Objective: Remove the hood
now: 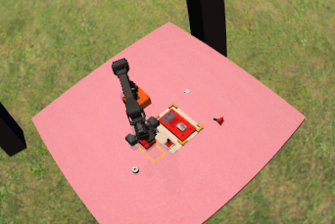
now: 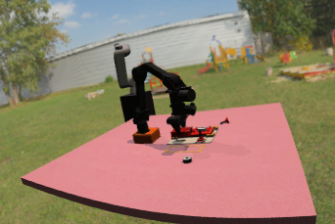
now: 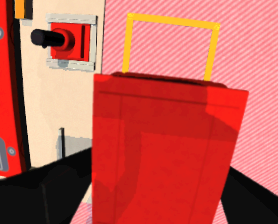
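The hood, a red panel (image 1: 148, 143) (image 2: 176, 135) (image 3: 165, 150), is between the fingers of my gripper (image 1: 144, 137) (image 2: 177, 126) (image 3: 158, 162), which is shut on it. The hood is held above the table and fills the lower middle of the wrist view. The marked area, a yellow outline (image 1: 160, 157) (image 2: 183, 152) (image 3: 172, 21), is on the table; the hood hides its near part in the wrist view. The red toy car (image 1: 188, 130) (image 2: 209, 130) (image 3: 8, 90) lies on a beige board beside the marked area, its front bay uncovered.
A small red block with a black knob (image 1: 168, 143) (image 3: 75, 42) sits on the beige board (image 1: 173, 150) (image 3: 45, 100). A round wheel-like part (image 1: 135, 169) (image 2: 187, 159) lies near the marked area. A red piece (image 1: 219, 120) (image 2: 224, 121) and a pale disc (image 1: 187, 91) lie farther off.
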Robot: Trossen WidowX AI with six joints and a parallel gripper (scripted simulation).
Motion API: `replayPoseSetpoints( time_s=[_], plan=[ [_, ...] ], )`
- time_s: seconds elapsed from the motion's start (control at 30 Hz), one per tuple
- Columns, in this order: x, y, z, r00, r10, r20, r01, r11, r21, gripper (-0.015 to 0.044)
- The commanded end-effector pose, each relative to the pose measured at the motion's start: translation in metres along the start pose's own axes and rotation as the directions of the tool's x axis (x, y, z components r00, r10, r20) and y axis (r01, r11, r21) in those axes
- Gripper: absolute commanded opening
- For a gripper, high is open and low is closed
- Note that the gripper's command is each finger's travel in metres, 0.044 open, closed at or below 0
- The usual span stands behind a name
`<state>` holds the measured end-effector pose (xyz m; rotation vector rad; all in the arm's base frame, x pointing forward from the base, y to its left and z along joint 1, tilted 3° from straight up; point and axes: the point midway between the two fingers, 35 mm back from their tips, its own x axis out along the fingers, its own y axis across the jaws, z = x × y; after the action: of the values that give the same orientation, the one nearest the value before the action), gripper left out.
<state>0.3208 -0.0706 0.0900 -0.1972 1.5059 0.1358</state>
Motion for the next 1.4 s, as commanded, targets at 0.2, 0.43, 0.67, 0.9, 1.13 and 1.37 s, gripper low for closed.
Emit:
replayPoseSetpoints(
  time_s=[0.2,0.43,0.67,0.9,1.13,1.37],
  plan=[
    [0.006,-0.001,0.000,1.000,-0.001,-0.001,0.001,1.000,-0.003,0.0000],
    [0.010,-0.001,0.001,1.000,-0.001,-0.001,0.001,1.000,-0.003,0.0000],
    [0.014,-0.001,0.001,1.000,-0.001,-0.001,0.001,1.000,-0.003,0.0000],
    [0.018,-0.001,0.001,1.000,-0.001,-0.001,0.001,1.000,-0.003,0.0000],
    [0.022,-0.001,0.001,1.000,-0.001,-0.001,0.001,1.000,-0.003,0.0000],
    [0.026,-0.001,0.001,1.000,-0.001,-0.001,0.001,1.000,-0.003,0.0000]
  ],
)
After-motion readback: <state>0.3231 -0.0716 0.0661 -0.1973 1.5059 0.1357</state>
